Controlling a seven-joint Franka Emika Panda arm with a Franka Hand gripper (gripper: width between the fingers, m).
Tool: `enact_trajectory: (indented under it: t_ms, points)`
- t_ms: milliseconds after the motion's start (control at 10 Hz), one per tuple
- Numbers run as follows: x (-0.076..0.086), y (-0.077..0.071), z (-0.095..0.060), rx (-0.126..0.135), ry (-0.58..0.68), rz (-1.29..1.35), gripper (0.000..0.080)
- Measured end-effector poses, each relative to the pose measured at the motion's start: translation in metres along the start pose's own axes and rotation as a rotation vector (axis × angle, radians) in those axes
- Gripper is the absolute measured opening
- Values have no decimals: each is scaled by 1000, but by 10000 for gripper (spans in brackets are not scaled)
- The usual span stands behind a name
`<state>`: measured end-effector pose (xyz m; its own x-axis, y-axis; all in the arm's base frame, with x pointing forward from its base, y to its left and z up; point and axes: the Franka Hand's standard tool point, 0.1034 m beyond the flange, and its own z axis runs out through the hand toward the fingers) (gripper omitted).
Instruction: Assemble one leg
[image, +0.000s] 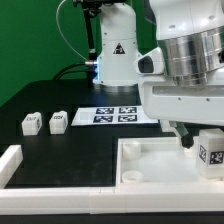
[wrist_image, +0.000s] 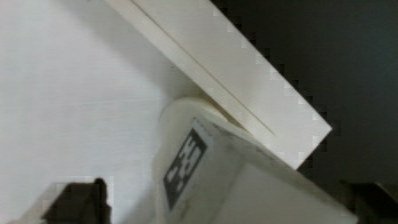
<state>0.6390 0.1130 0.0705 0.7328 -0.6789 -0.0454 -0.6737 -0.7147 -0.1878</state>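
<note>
Leg (image: 211, 154) stands upright, tag facing the camera.

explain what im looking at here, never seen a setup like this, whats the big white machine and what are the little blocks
The big white machine is a robot arm with a two-finger gripper at its end. One picture comes from a camera standing off to the side; the other from a camera on the arm's wrist, looking down past the fingers.

On the black table lie furniture parts. The large white tray-like piece with raised rims is the main part. The small white blocks with black-and-white tags are legs: two lie loose toward the exterior view's left, and one leg stands at the tray's corner, just under the gripper. The flat white board with printed squares only helps the cameras.

The fingers look spread apart, and nothing seems to be held.
</note>
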Motion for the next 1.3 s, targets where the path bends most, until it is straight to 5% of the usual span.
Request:
enact_trajectory:
  t_ms: [300,500,600,800,900,1000,1300]
  points:
    - [1,1,0,-3,2,-288,648]
    - [-3,0,2,-86,25,-796,649]
    - [-2,-1,1,-92,27,-871,649]
    - [-2,-1,1,-92,28,-822,427]
    - [-2,-1,1,-92,28,-822,427]
    - [-2,-1,1,-92,28,-822,288]
    - [-2,0,2,-82,45,-654,288]
